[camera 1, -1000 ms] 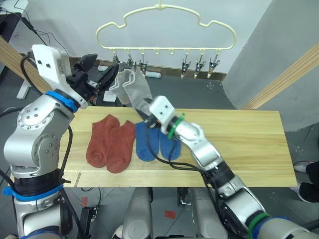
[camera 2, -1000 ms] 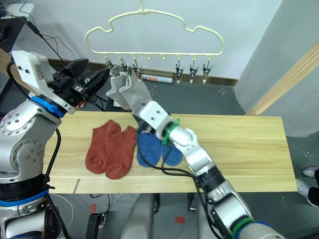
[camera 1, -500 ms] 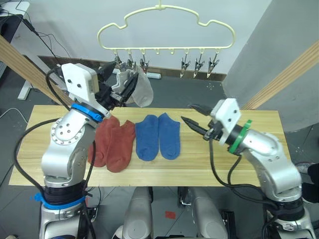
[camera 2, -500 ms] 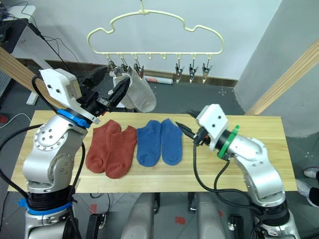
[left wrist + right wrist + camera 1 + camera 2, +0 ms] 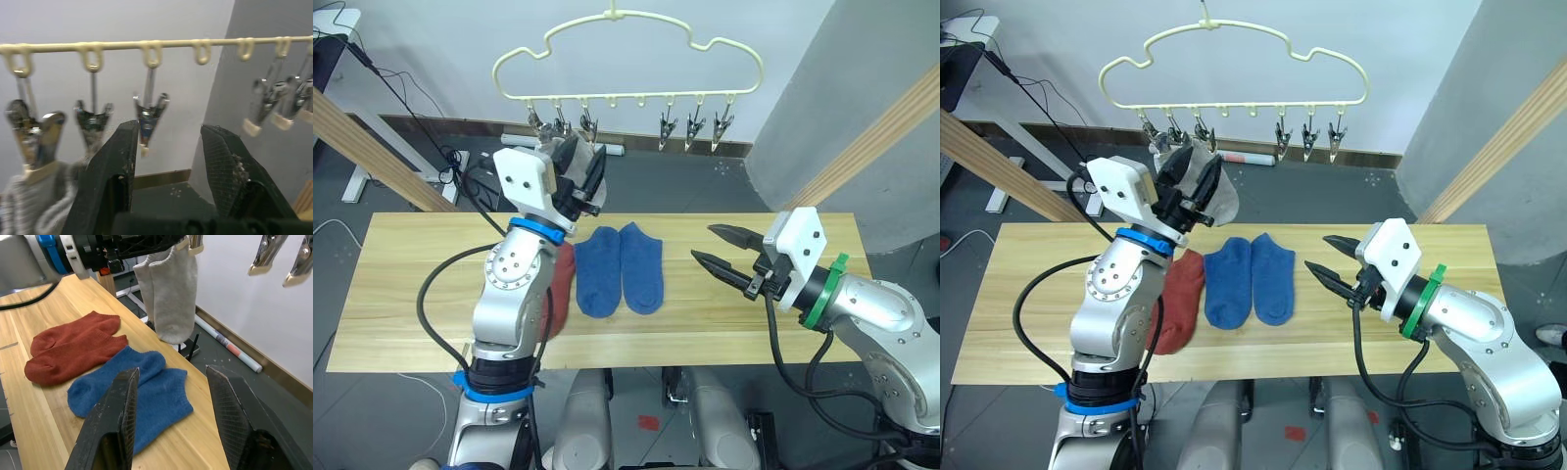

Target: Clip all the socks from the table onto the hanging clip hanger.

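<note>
Your left gripper (image 5: pixel 168 161) is raised at the clip hanger (image 5: pixel 626 59), fingers part open with nothing between them; the third clip (image 5: pixel 149 115) hangs in the gap just beyond the tips, not touching as far as you can see. Two light grey socks (image 5: pixel 168 291) hang from clips on the robot's-left end of the bar, just beside that gripper. Your right gripper (image 5: pixel 717 250) hovers over the table (image 5: pixel 401 294), well right of the socks, also part open and empty. The blue pair (image 5: pixel 620 269) lies flat side by side mid-table. The rust-red pair (image 5: pixel 73 350) lies just left of the blue, touching it, partly hidden behind your left arm in the head views.
</note>
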Controlling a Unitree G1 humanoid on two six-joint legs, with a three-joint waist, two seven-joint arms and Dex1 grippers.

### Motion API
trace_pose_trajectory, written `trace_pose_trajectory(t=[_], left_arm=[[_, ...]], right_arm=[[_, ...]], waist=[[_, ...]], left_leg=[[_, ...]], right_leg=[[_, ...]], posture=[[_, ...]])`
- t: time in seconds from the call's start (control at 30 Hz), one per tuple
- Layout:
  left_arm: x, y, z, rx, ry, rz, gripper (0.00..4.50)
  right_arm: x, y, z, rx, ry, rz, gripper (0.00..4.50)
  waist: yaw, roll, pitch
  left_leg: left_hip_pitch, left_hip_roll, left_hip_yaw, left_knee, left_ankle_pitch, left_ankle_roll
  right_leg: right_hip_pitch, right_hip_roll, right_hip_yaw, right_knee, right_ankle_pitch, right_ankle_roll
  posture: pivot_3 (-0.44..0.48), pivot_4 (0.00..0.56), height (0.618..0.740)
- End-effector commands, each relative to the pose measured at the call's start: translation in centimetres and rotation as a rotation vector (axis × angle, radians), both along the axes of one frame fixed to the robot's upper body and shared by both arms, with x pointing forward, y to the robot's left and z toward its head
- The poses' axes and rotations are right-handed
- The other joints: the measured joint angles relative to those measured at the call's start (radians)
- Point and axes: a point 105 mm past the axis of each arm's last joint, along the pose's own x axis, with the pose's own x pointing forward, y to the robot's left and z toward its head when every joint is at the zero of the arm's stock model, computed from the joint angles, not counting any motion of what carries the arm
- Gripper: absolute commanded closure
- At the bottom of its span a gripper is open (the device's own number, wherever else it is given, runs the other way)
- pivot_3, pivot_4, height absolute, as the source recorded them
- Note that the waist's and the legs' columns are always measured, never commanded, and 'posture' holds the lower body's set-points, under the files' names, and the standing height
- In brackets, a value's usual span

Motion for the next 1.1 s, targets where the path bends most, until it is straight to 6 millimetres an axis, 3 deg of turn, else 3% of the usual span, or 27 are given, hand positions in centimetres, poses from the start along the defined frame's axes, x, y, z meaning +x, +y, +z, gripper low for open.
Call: trace_pose_trajectory(t=[0.03,0.5,1.1], left_arm=[[-0.3,0.0,0.9,0.007,-0.056,0.026,2.24],[-0.5,0.7,2.2,-0.027,-0.120,0.112,2.24],[1.2,0.6,3.0,-0.023,-0.098,0.136,2.24]], right_arm=[[-0.9,0.1,0.9,-0.001,-0.046,0.015,2.27],[-1.3,0.2,2.3,0.034,-0.064,0.051,2.27],[-1.3,0.2,2.4,0.032,-0.072,0.043,2.27]], waist=[[-0.005,0.000,0.000],[-0.018,0.000,0.000],[-0.018,0.000,0.000]], left_leg=[[0.000,0.000,0.000,0.000,0.000,0.000],[0.000,0.000,0.000,0.000,0.000,0.001],[0.000,-0.001,0.000,0.000,0.000,0.001]], right_leg=[[0.000,0.000,0.000,0.000,0.000,0.000],[0.000,0.000,0.000,0.000,0.000,0.000],[0.000,0.000,0.000,-0.001,0.000,0.000]], posture=[[-0.084,0.426,0.740],[-0.090,0.425,0.740],[-0.101,0.423,0.740]])
